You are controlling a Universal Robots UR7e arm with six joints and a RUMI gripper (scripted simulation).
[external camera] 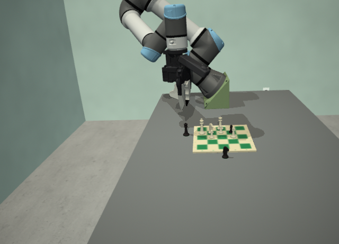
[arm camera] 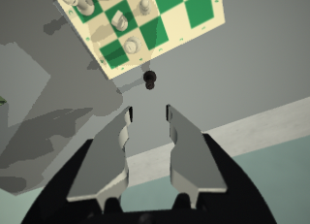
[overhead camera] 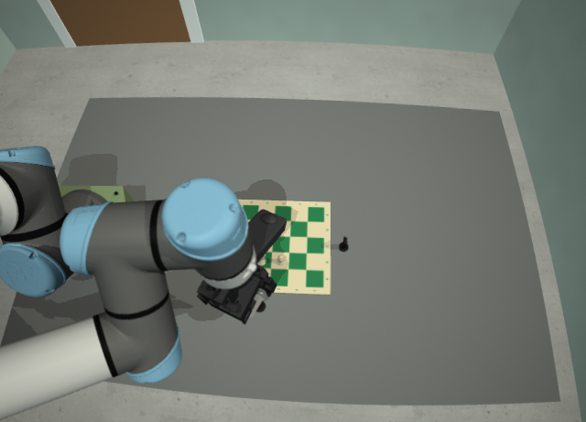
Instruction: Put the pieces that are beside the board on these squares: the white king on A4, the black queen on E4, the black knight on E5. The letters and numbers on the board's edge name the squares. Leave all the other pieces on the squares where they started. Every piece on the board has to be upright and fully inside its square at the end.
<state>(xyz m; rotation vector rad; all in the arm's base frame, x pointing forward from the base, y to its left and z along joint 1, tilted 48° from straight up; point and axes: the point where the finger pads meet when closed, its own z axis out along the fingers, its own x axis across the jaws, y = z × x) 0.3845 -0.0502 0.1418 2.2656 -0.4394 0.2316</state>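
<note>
The black queen (overhead camera: pixel 259 306) (external camera: pixel 186 129) (arm camera: pixel 149 80) stands upright beside the board (overhead camera: pixel 327 285) (external camera: pixel 194 149) (arm camera: pixel 220 16). My gripper (external camera: pixel 184 106) (arm camera: pixel 149 107) hangs well above the table near the queen. Its fingers are apart by a narrow gap, with nothing between them, so it is open. The black knight (overhead camera: pixel 343 244) (external camera: pixel 225 152) stands upright beside another edge of the board. Two tall white pieces, one (external camera: pixel 202 127) (arm camera: pixel 132 45) near the queen's side and another (external camera: pixel 220 123) (arm camera: pixel 84 5) farther back, stand on the board. I cannot tell which is the white king.
Smaller white pieces, among them a white knight (external camera: pixel 211 127) (arm camera: pixel 119 21) and a short piece (external camera: pixel 211 134) (arm camera: pixel 145 6), stand close together on the board. A black piece (external camera: pixel 231 128) and a white piece (external camera: pixel 233 132) stand on its other side. The arm hides part of the board in the top view.
</note>
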